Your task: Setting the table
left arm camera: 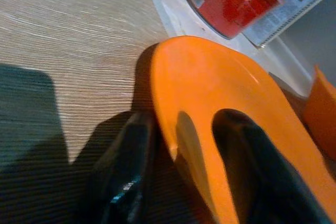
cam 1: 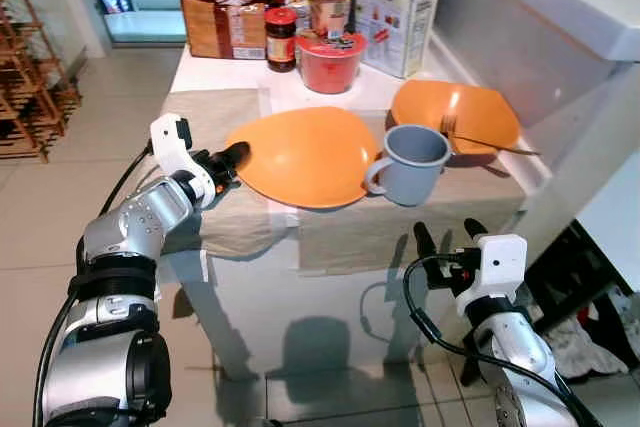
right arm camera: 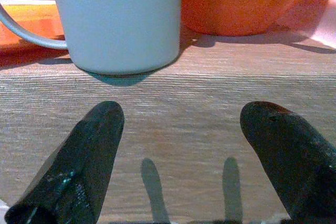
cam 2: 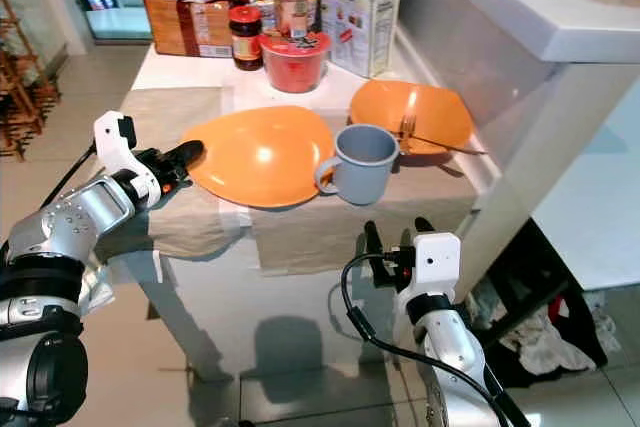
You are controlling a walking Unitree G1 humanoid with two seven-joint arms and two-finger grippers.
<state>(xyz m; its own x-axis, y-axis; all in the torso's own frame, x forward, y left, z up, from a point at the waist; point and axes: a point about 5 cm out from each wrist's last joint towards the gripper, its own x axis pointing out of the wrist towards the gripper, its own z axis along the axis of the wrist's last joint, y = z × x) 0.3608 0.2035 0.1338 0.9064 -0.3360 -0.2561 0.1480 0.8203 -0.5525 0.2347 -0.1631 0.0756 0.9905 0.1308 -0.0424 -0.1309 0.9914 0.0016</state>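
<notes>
Plate [cam 1: 305,155], orange and shallow, lies at centre frame on a beige cloth [cam 1: 215,112] over a small table [cam 1: 210,72], its near edge past the table front. The left gripper [cam 1: 232,158] reaches in from the left and has its open fingers around the plate's left rim: in the left wrist view one finger [left arm camera: 265,171] lies on top of the rim and the other beneath it.

A grey-blue mug [cam 1: 410,164] stands just right of the plate, touching its edge, handle toward the plate. A second orange plate [cam 1: 455,112] sits in the upper right of the cloth with a fork [cam 1: 480,137] across it.

The right gripper [cam 1: 447,234] hovers at lower right, in front of the table edge and below the mug, fingers spread wide and holding nothing; in the right wrist view the mug stands ahead between the fingertips, apart from them.

At the top of the frame the table's far end carries a red bowl [cam 1: 330,59], a dark jar [cam 1: 281,37], a brown box [cam 1: 222,27] and a white carton [cam 1: 398,12]. A wooden rack [cam 1: 30,77] stands at upper left on the tiled floor [cam 1: 40,217].
</notes>
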